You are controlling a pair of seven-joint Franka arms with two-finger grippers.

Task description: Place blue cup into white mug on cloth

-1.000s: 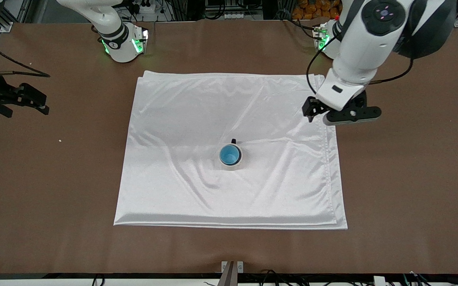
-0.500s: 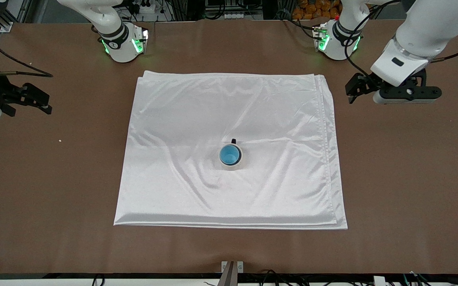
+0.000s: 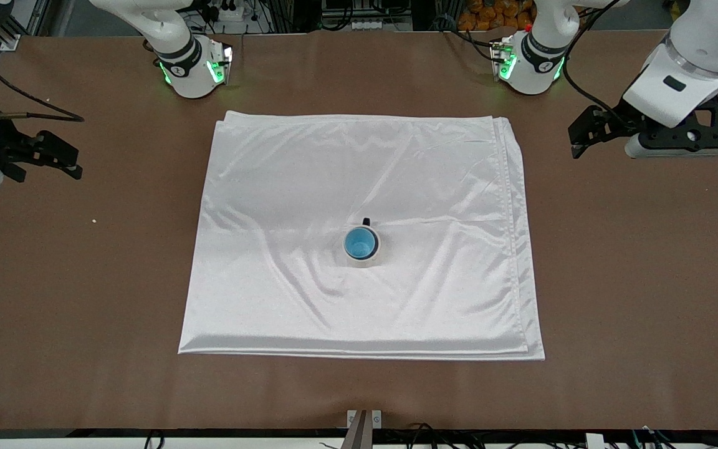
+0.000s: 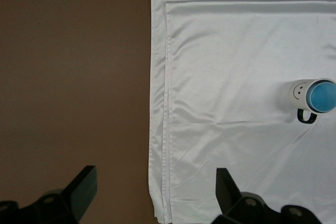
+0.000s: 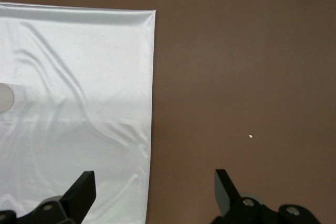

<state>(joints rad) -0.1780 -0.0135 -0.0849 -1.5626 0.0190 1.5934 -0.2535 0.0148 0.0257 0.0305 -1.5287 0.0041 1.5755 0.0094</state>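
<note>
Blue cup (image 3: 360, 242) nested in white mug (image 3: 373, 254) on cloth (image 3: 309, 187), between left end effector (image 3: 585, 132) and right end effector (image 3: 53, 156); both wide open, empty, over bare table (image 3: 646, 262).

I find no words, brands or numbers to read anywhere in my views. The only sign is a small smiley face, two dark dots over a curved line, on the side of the mug (image 4: 304, 99), seen from my left wrist. The cloth (image 3: 309, 187) carries no print, and the table (image 3: 646, 280) shows no label that I can make out.
</note>
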